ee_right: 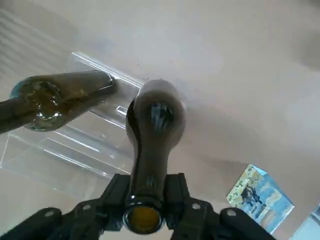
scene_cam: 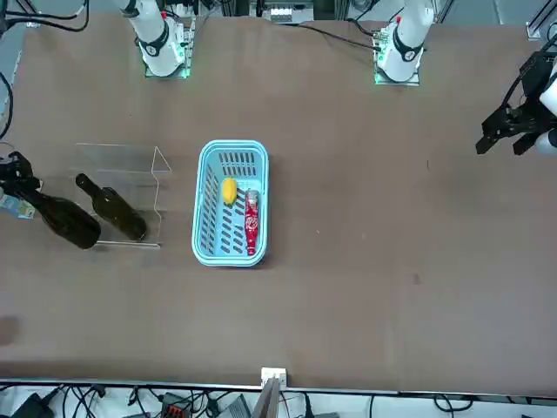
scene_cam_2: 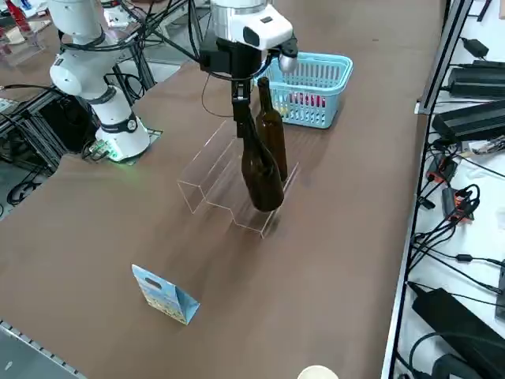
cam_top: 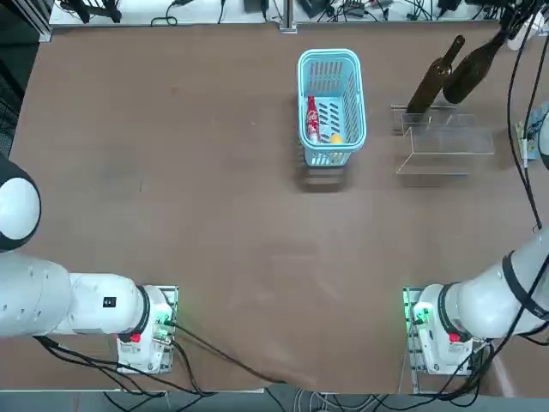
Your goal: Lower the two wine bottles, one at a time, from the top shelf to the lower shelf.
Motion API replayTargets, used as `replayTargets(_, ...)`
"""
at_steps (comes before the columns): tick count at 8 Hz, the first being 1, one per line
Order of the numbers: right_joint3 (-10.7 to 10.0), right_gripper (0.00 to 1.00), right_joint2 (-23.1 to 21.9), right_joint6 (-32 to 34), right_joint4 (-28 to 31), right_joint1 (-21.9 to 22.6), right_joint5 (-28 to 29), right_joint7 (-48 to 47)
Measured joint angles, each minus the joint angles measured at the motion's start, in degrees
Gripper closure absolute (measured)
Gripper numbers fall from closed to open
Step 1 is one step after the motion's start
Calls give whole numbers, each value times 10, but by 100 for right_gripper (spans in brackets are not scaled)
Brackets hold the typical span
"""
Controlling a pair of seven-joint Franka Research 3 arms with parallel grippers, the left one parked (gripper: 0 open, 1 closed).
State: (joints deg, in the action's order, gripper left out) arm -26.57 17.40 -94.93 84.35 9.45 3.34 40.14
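The darker wine bottle [ee_right: 157, 120] hangs by its neck, clenched in the jaws of the right gripper [ee_right: 150, 192], at one end of the clear stand [cam_top: 450, 142]. The other wine bottle [cam_top: 431, 86] leans close by, on the lower shelf [cam_top: 427, 116]. Brown surface [cam_top: 232, 240] separates stand from blue basket [cam_top: 345, 154]; a small carton [scene_cam_2: 166, 294] sits beyond the stand's opposite side.

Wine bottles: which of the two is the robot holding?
The darker wine bottle: the right gripper is shut on its neck. The other, browner wine bottle has nothing gripping it.
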Motion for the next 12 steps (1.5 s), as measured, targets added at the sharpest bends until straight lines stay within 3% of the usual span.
replayTargets(5, -7, 61, 30, 1, 0, -4, 5, 3)
replayTargets(12, -9, 61, 33, 20, 6, -5, 5, 3)
